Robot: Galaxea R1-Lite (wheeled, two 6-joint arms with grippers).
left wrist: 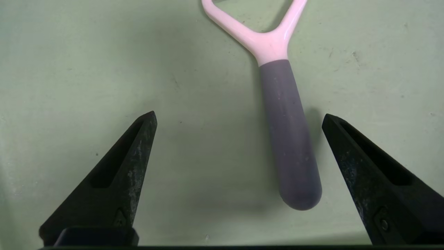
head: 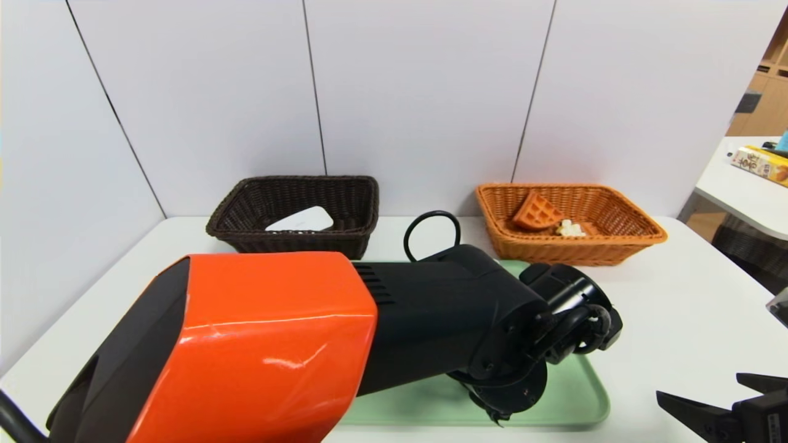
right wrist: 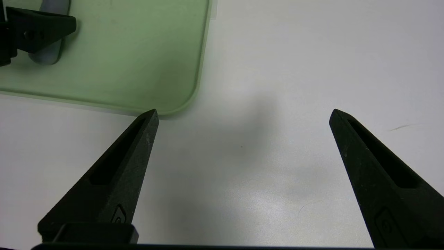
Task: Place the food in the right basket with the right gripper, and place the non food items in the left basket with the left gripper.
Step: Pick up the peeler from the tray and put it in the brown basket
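The white worktop [head: 677,295] fills the lower part of the head view, and most of its middle is hidden by the left arm [head: 277,344], whose orange and black casing reaches across a pale green tray [head: 578,400]. At the back stand two baskets, well apart: the dark brown basket [head: 246,209] on the left holds a flat white item [head: 301,219], and the orange basket [head: 622,237] on the right holds a waffle piece [head: 537,212] beside a small pale piece of food [head: 570,229]. The head view hides what lies on the tray; the left wrist view shows it best: a peeler [left wrist: 288,139] with a grey handle and a pink forked neck, flat on the tray floor. There the left gripper [left wrist: 239,118] hangs above it with jaws spread wide, the handle lying between them, nearer one finger, touching neither. The right gripper [right wrist: 242,114] is also wide open and empty, over bare worktop just beside the tray's rounded corner; the head view catches only its tips at the lower right edge. The right wrist view alone shows a left finger in front of the grey handle.
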